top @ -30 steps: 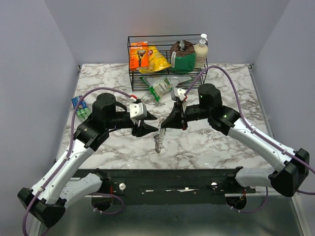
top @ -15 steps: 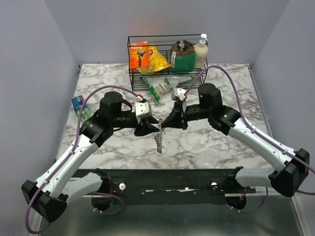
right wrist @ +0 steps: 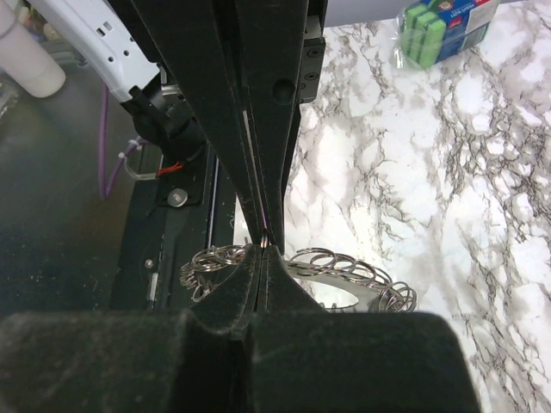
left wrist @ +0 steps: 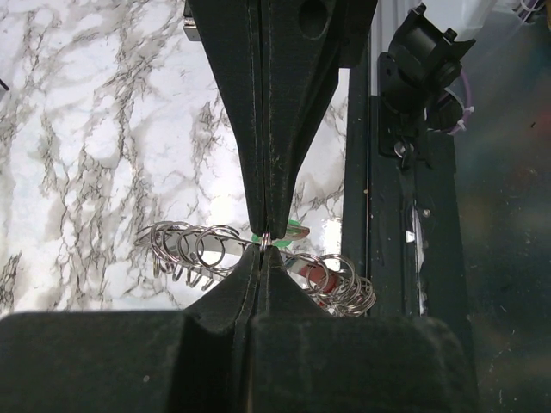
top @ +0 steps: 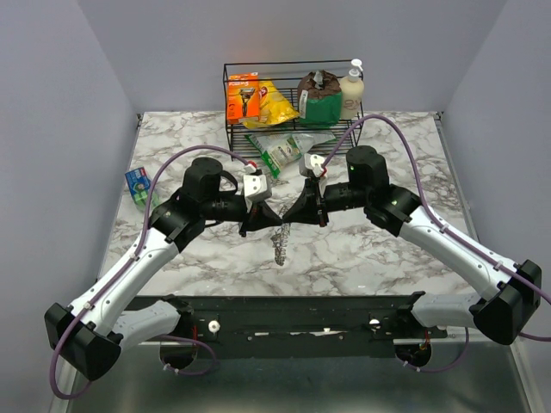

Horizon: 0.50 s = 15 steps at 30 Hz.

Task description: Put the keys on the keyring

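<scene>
The keyring (top: 278,245), a thin silver wire ring strung with several small split rings and keys, hangs above the marble table between my two grippers. My left gripper (top: 272,223) is shut on the ring's wire (left wrist: 265,240). My right gripper (top: 289,221) faces it tip to tip, and is also shut on the wire (right wrist: 263,248). In the left wrist view small rings (left wrist: 185,249) fan out on both sides of my left gripper (left wrist: 265,251), with a green key head (left wrist: 296,229) behind them. In the right wrist view the rings (right wrist: 344,267) spread beside my right gripper (right wrist: 263,255).
A black wire rack (top: 293,129) at the back holds an orange razor pack, a yellow bag, a green bag and a bottle. A green-and-white packet (top: 277,151) lies in front of it. A sponge pack (top: 138,185) sits at the left edge. The black base rail (top: 293,314) runs along the near edge.
My left gripper has moved right to meet the right gripper and has shut on the keyring's wire. The right arm has stayed still, holding the ring.
</scene>
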### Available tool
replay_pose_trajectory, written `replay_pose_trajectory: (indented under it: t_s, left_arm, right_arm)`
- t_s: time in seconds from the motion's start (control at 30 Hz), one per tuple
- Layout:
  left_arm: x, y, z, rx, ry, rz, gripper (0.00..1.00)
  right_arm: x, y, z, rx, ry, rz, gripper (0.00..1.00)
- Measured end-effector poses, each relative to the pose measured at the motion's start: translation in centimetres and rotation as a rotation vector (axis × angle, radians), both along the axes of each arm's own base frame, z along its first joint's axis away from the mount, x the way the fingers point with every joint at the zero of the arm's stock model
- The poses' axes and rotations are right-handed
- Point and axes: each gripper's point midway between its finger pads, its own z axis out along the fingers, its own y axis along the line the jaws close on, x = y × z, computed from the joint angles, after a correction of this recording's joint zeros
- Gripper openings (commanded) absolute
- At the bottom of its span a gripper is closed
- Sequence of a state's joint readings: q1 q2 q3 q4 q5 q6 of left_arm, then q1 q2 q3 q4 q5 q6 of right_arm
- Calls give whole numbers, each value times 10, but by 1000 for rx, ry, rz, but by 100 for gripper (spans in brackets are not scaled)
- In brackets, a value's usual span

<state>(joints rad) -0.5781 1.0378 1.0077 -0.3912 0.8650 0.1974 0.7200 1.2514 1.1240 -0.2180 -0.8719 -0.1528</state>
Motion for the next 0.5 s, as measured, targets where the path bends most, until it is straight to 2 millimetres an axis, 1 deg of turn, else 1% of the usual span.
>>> replay_pose_trajectory:
  t_s: [0.07,0.17,0.2,0.27,0.3,0.37,0.4,0.5]
  left_arm:
    - [0,0,0,0,1,0,0]
    - [0,0,0,-6,1,1,0]
    - [0,-1,0,-10,-2,2,0]
    - [-1,0,-1,-22,-10,5,0]
    - [-1,0,-2,-29,-13,7,0]
    - [-2,0,-3,-45,-17,12,0]
    - [-3,0,-3,-51,-20,13,0]
    - [-4,0,-2,-81,-36,19,0]
  right_arm:
    - [0,0,0,-1,0,-1,3]
    - [1,0,0,-1,1,-4,17]
    - [1,0,0,-1,2,-4,27]
    - [1,0,1,3,1,-4,42]
    - [0,1,3,9,-3,-2,53]
    - [0,2,8,28,-13,-1,63]
    - [0,1,11,39,-22,-1,70]
    - [-4,-2,19,68,-43,-3,74]
